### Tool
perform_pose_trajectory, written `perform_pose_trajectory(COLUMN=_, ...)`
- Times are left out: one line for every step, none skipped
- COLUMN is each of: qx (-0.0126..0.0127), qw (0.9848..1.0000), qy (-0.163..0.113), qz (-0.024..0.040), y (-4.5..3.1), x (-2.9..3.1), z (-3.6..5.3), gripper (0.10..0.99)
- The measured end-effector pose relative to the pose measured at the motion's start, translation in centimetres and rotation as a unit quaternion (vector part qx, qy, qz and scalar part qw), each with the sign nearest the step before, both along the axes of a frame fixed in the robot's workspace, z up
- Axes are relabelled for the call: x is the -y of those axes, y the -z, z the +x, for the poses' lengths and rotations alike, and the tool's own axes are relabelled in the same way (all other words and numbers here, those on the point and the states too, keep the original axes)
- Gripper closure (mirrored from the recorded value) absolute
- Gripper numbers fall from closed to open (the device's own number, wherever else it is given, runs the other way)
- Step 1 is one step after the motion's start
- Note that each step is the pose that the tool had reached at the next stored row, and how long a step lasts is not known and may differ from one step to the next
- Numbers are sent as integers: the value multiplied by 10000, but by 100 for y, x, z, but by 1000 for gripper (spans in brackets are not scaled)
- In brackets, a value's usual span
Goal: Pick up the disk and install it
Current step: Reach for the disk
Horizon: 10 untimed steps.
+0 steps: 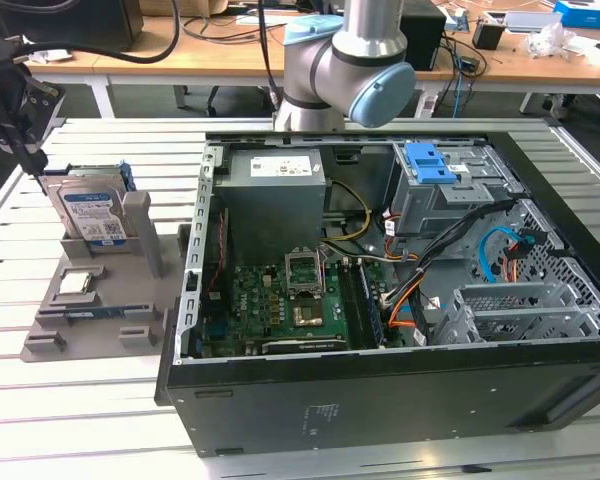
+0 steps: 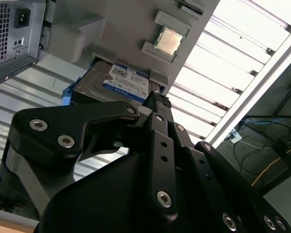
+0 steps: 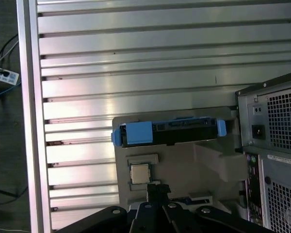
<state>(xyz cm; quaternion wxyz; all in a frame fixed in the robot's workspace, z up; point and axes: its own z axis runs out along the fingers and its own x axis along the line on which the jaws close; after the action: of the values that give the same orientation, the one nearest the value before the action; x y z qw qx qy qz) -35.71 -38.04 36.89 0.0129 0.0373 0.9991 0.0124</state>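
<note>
The pincer [image 2: 155, 99] is pressed together, and nothing is held in it. Just past its tip, the disk [image 2: 117, 80] is stood on its edge in a grey holder [image 1: 120, 297] on the worktop [image 1: 70, 420]. Farther off, an open computer case [image 1: 380, 400] is seen.

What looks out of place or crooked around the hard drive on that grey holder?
Nothing stands out. The disk stands on edge in its slot on the grey holder, leaning back slightly against its support, and the small chip lies flat in its recess.
</note>
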Motion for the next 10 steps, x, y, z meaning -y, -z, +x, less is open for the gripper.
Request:
perform_pose_trajectory(qx=-1, qw=10000, qy=0, qz=-1, y=3, x=-11, z=-13, gripper=980)
perform_pose_trajectory(qx=0, qw=10000, qy=-1, qz=-1, y=5, x=-21, z=-26, gripper=980)
perform_pose_trajectory(qx=0, qw=10000, qy=0, qz=-1, y=6, x=-24, z=-33, gripper=980)
perform_pose_trajectory(qx=0, qw=10000, qy=-1, qz=-1, y=6, x=-24, z=-36, gripper=980)
perform_pose_trajectory(qx=0, qw=10000, qy=-1, qz=-1, y=7, x=-24, z=-36, gripper=980)
perform_pose_trajectory(qx=0, qw=10000, qy=-1, qz=-1, y=7, x=-24, z=-36, gripper=980)
perform_pose_trajectory(qx=-1, qw=10000, qy=0, qz=-1, y=6, x=-25, z=-38, gripper=980)
perform_pose_trajectory(qx=-1, qw=10000, qy=0, qz=-1, y=6, x=-25, z=-38, gripper=980)
perform_pose_trajectory(qx=0, qw=10000, qy=0, qz=0, y=6, x=-25, z=-38, gripper=980)
perform_pose_trajectory(qx=0, qw=10000, qy=0, qz=-1, y=6, x=-25, z=-38, gripper=980)
